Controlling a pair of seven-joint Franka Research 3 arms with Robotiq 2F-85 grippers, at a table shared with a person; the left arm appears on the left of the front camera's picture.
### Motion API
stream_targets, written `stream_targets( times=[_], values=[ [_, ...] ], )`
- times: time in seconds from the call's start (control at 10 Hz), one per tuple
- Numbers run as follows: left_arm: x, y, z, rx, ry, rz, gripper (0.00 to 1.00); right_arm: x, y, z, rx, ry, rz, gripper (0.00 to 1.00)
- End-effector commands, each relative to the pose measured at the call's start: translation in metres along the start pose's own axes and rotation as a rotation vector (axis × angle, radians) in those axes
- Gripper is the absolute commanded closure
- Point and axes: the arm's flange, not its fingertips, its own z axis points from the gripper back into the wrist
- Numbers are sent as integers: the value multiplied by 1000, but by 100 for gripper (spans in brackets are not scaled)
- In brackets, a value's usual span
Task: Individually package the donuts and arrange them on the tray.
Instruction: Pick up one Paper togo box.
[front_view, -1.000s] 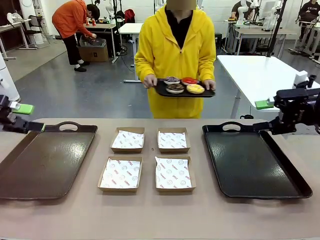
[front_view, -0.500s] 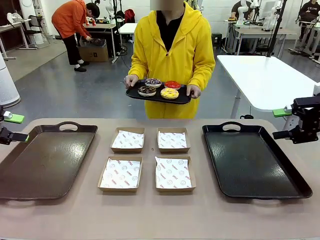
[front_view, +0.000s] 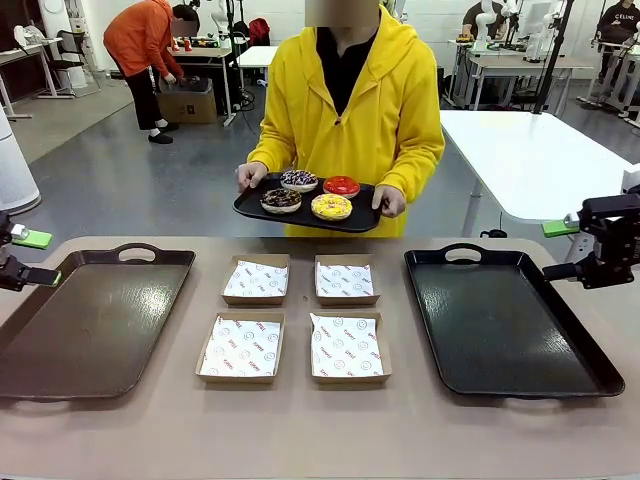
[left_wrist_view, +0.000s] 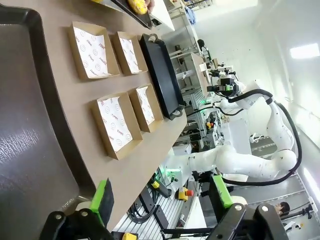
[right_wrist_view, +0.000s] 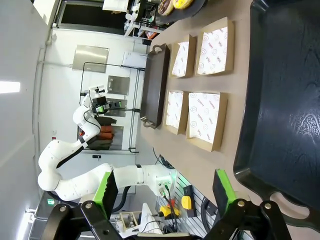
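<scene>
A person in a yellow hoodie stands at the far side holding a small black serving tray (front_view: 250, 208) with the donuts: a dark sprinkled one (front_view: 298, 179), a glossy red one (front_view: 341, 186), a chocolate one (front_view: 281, 200) and a yellow one (front_view: 331, 207). My left gripper (front_view: 40, 257) hovers open at the table's left edge, beside the brown tray (front_view: 60, 345). My right gripper (front_view: 553, 250) hovers open at the right edge, beside the black tray (front_view: 480, 375). In the wrist views, both the left gripper (left_wrist_view: 161, 192) and the right gripper (right_wrist_view: 165, 187) have nothing between their fingers.
Several open cardboard boxes lined with printed paper sit in a two-by-two block mid-table, for example the near left one (front_view: 241, 348) and the far right one (front_view: 346, 280). A white table (front_view: 520, 160) stands behind on the right. Another person bends over a box far back left.
The person has stepped closer with the donuts, the serving tray shifting left and lower. Both my grippers have drawn outward toward the table's edges, still open.
</scene>
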Motion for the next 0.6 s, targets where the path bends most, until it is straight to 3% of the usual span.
stream_targets(
  times=[0.0,0.5],
  values=[
    [0,0,1,-17,-12,-5,0,1,-1,0,18,-8,-1,0],
    [0,0,1,-17,-12,-5,0,1,-1,0,18,-8,-1,0]
  ],
)
